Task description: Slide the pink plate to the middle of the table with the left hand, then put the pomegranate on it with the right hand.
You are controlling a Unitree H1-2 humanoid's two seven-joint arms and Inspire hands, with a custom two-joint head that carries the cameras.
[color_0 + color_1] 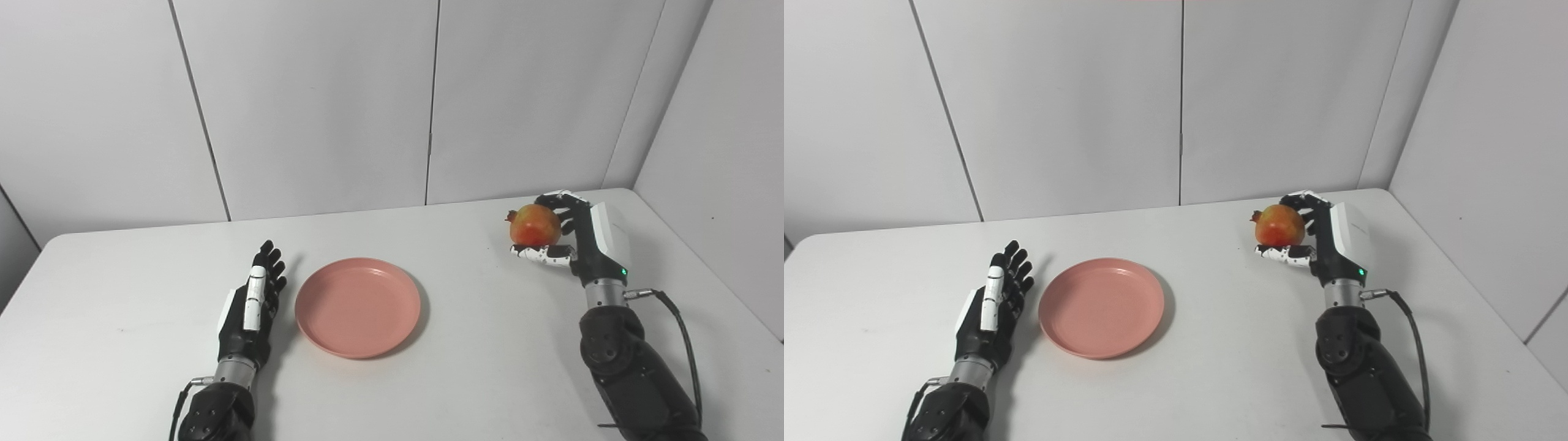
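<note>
The left hand (254,306) stands on edge with fingers straight just beside the pink plate (358,306), mid-worktop (490,367). Well to the right, the right hand (572,236) grips the pomegranate (535,225). Placing step: carry it left, lower onto the plate, release.

No legible text, label, brand or number on any surface; the white cover of the right hand (1338,236) possibly carries faint print, too small to read.
</note>
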